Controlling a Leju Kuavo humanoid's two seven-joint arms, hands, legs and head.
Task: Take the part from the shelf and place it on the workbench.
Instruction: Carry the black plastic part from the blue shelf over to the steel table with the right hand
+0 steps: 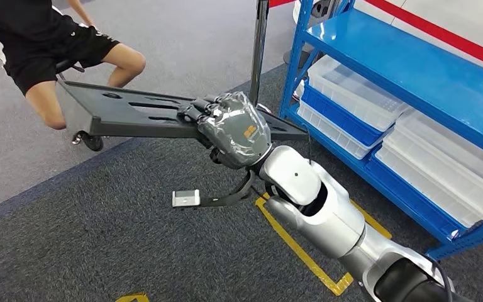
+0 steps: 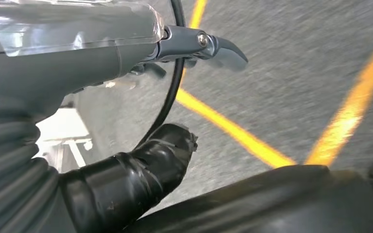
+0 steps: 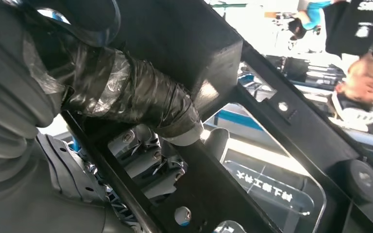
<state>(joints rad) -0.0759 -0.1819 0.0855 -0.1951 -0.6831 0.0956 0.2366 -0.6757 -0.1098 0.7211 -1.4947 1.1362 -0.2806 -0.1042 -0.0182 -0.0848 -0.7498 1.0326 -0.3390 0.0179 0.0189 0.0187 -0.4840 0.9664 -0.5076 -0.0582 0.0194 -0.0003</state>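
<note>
Shelving in blue steel (image 1: 415,60) fills the right side of the head view, running from the top centre down to the lower right, with clear plastic bins (image 1: 352,91) stacked on its lower levels. Grey carpet (image 1: 100,239) covers the bottom half of that frame, marked with yellow tape lines (image 1: 302,251) at lower centre. At upper left a person (image 1: 38,44) in black shorts sits, their legs close behind the far end of the part.

The part (image 1: 132,113), a long flat black panel with slots, stretches from left of centre to the middle of the head view, held off the floor and away from the shelf. The silver right arm (image 1: 327,214) rises from the lower right corner, and the right hand (image 1: 236,129), wrapped in clear film, grips the near end of the part at centre frame. In the right wrist view the thumb (image 3: 141,97) presses over a black bar of the part (image 3: 272,121), clamping it.

The left hand (image 2: 77,63) shows at the upper left of the left wrist view above carpet and yellow lines; its fingers lie apart and nothing sits in it.
</note>
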